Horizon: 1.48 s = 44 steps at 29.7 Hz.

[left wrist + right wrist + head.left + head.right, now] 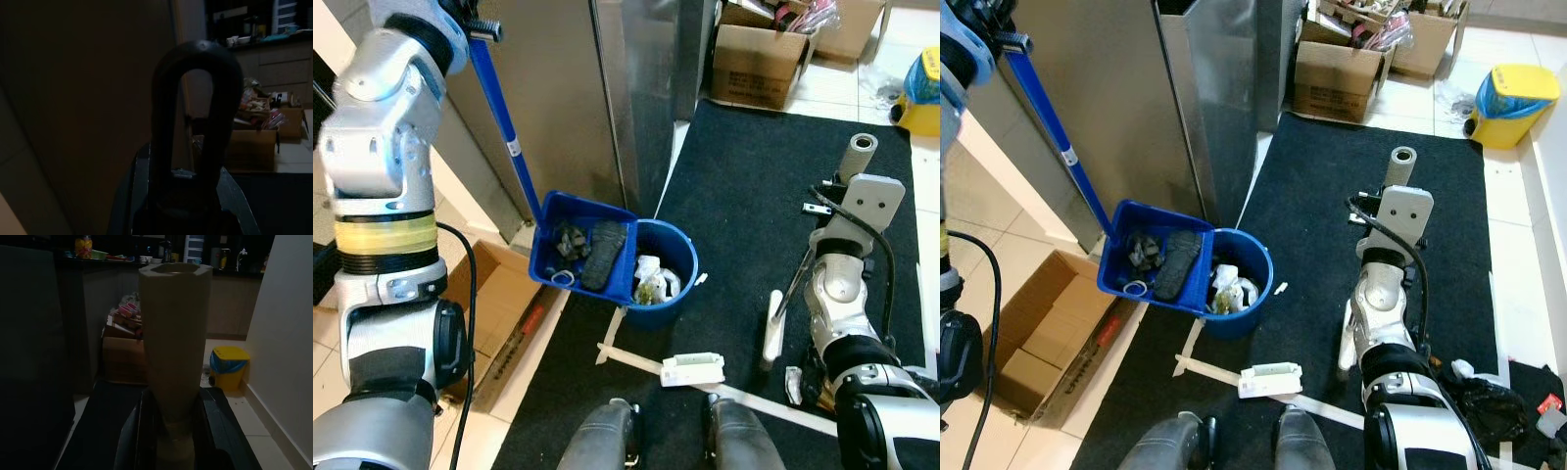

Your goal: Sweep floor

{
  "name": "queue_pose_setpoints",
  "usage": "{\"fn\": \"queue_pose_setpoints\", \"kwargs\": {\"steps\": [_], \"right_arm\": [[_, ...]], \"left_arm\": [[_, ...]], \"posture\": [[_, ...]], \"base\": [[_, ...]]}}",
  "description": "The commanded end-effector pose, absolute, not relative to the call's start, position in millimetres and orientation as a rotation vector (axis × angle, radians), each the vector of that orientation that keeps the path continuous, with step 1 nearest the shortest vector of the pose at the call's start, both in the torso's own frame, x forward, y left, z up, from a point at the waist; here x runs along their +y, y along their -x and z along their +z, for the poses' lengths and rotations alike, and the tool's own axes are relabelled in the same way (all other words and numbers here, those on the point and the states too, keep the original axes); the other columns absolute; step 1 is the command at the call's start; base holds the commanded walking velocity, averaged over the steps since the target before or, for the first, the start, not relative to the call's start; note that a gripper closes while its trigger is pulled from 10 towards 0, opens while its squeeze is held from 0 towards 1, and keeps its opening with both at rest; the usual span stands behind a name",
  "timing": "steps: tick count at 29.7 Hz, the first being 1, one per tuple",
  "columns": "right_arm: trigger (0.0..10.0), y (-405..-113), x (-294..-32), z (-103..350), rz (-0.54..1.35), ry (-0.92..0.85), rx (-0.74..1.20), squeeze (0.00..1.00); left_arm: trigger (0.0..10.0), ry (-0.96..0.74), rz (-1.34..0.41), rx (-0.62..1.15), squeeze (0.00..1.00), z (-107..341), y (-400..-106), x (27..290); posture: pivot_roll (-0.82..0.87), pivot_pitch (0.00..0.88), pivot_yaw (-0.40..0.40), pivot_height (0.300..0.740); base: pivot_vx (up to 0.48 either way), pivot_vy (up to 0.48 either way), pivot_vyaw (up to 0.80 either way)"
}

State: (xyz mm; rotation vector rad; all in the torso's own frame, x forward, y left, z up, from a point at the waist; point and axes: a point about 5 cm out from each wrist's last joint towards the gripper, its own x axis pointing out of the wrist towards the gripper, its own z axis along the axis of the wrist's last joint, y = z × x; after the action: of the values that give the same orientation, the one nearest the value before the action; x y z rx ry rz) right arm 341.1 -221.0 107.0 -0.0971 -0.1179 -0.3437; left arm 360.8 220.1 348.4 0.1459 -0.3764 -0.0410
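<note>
A blue long-handled dustpan (582, 250) hangs tilted over the rim of a blue bucket (671, 257). Dark scraps and a black sole-like piece lie in the pan; white and green rubbish lies in the bucket. My left gripper (188, 181) is raised high at the left, shut on the black loop (195, 98) at the top of the blue handle (504, 127). My right gripper (173, 406) is at the right, well above the black mat, shut on a beige broom handle (176, 333) that points upward (862, 145). A white broom part (771, 328) hangs beside that arm.
A steel cabinet (568, 98) stands behind the dustpan, with an open cardboard box (499, 313) on the tiles at the left. A white item (693, 369) and white strips lie on the black mat (773, 176) by my feet. Cardboard boxes (759, 59) and a yellow bin (1513, 103) stand at the back.
</note>
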Motion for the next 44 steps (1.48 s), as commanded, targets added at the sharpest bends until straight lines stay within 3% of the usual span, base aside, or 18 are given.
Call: {"fn": "queue_pose_setpoints", "kwargs": {"steps": [1, 14, 23, 44], "right_arm": [[10.0, -341, -222, 112, -0.341, 0.104, -0.153, 0.00], [10.0, -339, -226, 111, -0.349, 0.112, -0.157, 0.00], [10.0, -335, -228, 109, -0.360, 0.113, -0.156, 0.00], [10.0, -334, -225, 107, -0.366, 0.106, -0.154, 0.00]], "left_arm": [[10.0, -0.185, -0.022, -0.512, 0.00, 374, -353, 224], [10.0, -0.286, -0.091, -0.548, 0.00, 380, -378, 213], [10.0, -0.304, -0.191, -0.611, 0.00, 388, -384, 190], [10.0, -0.445, -0.525, -0.734, 0.00, 388, -382, 108]], "posture": [[0.02, 0.121, 0.093, 0.740], [0.00, 0.130, 0.101, 0.740], [-0.01, 0.139, 0.112, 0.740], [-0.01, 0.144, 0.123, 0.740]], "base": [[0.000, 0.000, 0.00], [0.000, 0.000, 0.00], [0.000, 0.000, 0.00], [0.000, 0.000, 0.00]]}}
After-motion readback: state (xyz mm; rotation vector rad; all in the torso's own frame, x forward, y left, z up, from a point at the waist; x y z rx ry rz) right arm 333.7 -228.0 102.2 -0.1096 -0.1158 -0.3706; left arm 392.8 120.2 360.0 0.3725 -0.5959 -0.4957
